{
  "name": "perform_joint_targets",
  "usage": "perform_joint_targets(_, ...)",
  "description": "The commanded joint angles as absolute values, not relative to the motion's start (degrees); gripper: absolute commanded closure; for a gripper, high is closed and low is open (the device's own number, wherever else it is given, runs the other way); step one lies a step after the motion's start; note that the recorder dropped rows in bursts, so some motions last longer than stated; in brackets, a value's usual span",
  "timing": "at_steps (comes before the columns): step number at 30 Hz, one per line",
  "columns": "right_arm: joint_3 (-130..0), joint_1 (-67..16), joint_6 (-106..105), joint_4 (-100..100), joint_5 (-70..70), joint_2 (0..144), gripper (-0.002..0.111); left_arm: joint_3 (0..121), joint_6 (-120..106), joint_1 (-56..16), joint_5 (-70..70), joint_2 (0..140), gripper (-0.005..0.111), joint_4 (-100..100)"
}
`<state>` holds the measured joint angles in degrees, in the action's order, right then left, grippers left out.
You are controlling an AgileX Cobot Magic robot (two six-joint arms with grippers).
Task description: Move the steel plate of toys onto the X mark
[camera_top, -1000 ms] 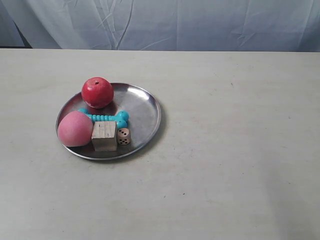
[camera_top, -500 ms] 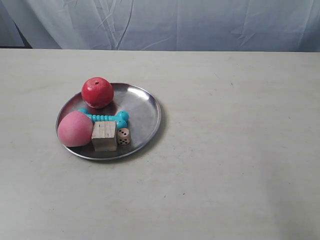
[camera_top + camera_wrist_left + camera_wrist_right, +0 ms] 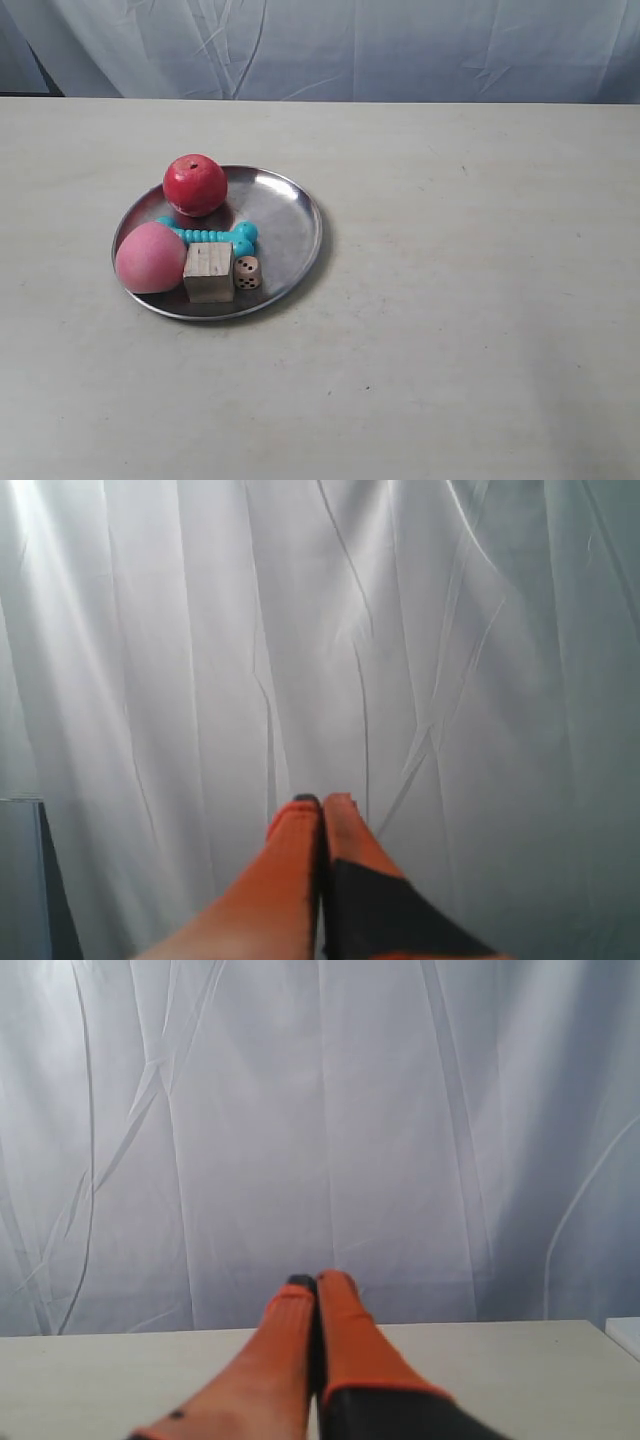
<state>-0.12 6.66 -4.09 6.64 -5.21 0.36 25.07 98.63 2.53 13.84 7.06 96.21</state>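
The steel plate (image 3: pixel 290 225) lies on the table at the exterior view's left. On it sit the red ball (image 3: pixel 195 185), pink egg-shaped ball (image 3: pixel 150 257), turquoise bone (image 3: pixel 212 236), wooden cube (image 3: pixel 209 271) and small die (image 3: pixel 247 272). A tiny dark mark (image 3: pixel 367 388) shows on the table nearer the front; its shape is too small to make out. Neither arm appears in the exterior view. My left gripper (image 3: pixel 322 802) is shut and empty, facing the curtain. My right gripper (image 3: pixel 316 1280) is shut and empty facing the table's far edge.
A pale table (image 3: pixel 480 300) fills the exterior view. A white curtain (image 3: pixel 350 45) hangs behind its far edge. A dark panel (image 3: pixel 30 880) shows at the corner of the left wrist view.
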Motion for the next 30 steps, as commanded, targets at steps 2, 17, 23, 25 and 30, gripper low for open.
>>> perform_joint_targets(2,0.00,6.99,-4.17,6.86,-5.61,0.00,0.108,24.83,96.37,2.12,11.10,7.41,0.107,97.05)
perform_joint_targets(17,0.00,6.99,-4.06,6.96,-5.61,0.00,0.108,21.86,108.47,3.49,8.03,7.41,0.107,99.76)
perform_joint_targets(23,0.00,6.99,-4.06,6.96,-5.61,0.00,0.108,21.86,119.87,3.49,-11.29,7.41,0.107,75.10)
perform_joint_targets(25,0.00,6.99,-4.06,6.96,-5.61,0.00,0.108,21.86,119.87,3.49,-12.97,7.41,0.107,70.10)
perform_joint_targets(30,0.00,6.99,-4.06,6.96,-5.61,0.00,0.108,21.86,119.87,3.49,-13.67,7.41,0.107,57.89)
